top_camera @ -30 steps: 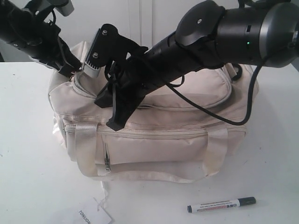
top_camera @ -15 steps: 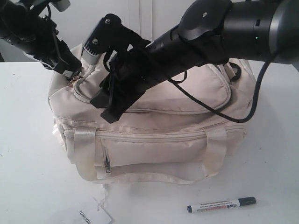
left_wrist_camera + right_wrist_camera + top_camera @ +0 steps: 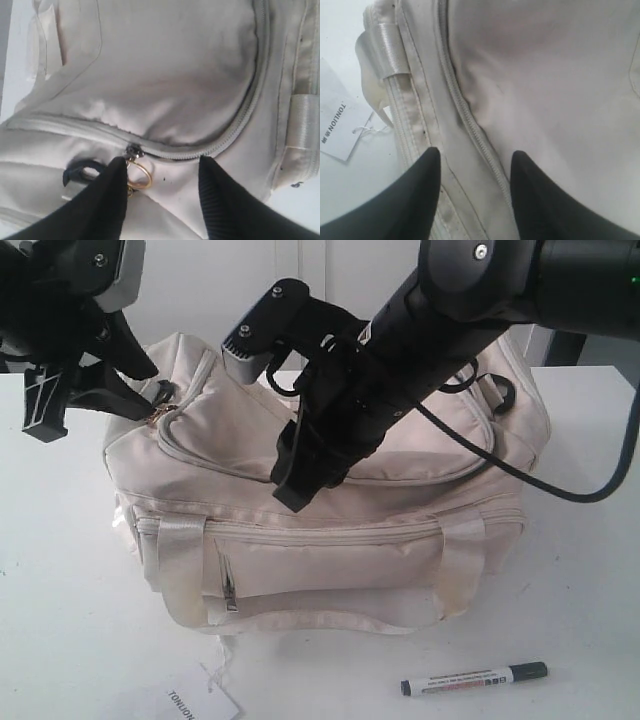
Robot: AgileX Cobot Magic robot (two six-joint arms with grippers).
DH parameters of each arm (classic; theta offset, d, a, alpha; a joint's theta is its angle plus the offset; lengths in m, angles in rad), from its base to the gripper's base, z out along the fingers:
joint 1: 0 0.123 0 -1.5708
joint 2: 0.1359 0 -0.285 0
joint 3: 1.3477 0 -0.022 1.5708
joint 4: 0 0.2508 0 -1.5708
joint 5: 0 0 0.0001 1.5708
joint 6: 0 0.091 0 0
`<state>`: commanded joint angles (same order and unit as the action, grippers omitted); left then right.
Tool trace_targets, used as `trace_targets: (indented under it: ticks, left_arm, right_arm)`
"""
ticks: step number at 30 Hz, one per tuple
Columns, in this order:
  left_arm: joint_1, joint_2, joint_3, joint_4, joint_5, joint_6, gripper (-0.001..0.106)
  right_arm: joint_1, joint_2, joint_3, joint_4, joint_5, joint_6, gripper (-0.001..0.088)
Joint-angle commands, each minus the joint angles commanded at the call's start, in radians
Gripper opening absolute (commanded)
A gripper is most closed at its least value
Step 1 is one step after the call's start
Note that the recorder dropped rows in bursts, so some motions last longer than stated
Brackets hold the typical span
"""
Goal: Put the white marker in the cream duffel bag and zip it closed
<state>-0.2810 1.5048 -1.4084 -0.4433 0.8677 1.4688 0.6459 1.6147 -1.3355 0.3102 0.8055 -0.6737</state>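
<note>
The cream duffel bag stands mid-table. Its top zip looks shut from the slider along the curve. The gold ring charm hangs at the bag's left end, touching one finger of my left gripper. That gripper is open and holds nothing. My right gripper is open above the bag's front top edge, straddling a zip line, empty. The white marker lies on the table in front of the bag, right of centre, far from both grippers.
A white paper tag on a string lies on the table before the bag's left front corner and shows again as the tag. A black cable from the right arm loops over the bag's right end. The bag's front handle droops forward.
The left gripper is still at the bag's left end, with the ring beside one finger. The right arm has swung right over the bag's top.
</note>
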Motion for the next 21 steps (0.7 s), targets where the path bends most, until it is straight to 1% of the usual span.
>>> trace_targets:
  ticks: [4,7,11,16,18,21]
  left_arm:
    - [0.0,0.042,0.0,-0.002,0.022,0.092,0.05]
    - [0.0,0.042,0.0,-0.002,0.022,0.195,0.05]
    - [0.0,0.044,0.0,0.005,0.016,0.254,0.05]
    - [0.0,0.044,0.0,0.012,0.016,0.393,0.05]
    - [0.0,0.053,0.0,0.012,0.016,0.417,0.05]
    - [0.0,0.074,0.0,0.01,0.016,0.42,0.05]
  right_arm:
    - [0.0,0.0,0.0,0.0,0.0,0.0,0.0429]
    - [0.0,0.0,0.0,-0.002,-0.006,0.0,0.0429]
    - [0.0,0.0,0.0,-0.002,-0.02,0.0,0.0429]
    - [0.0,0.0,0.0,-0.002,-0.02,0.004,0.0429]
    - [0.0,0.0,0.0,-0.002,-0.02,0.004,0.0429]
    - [0.0,0.0,0.0,-0.002,-0.02,0.004,0.0429]
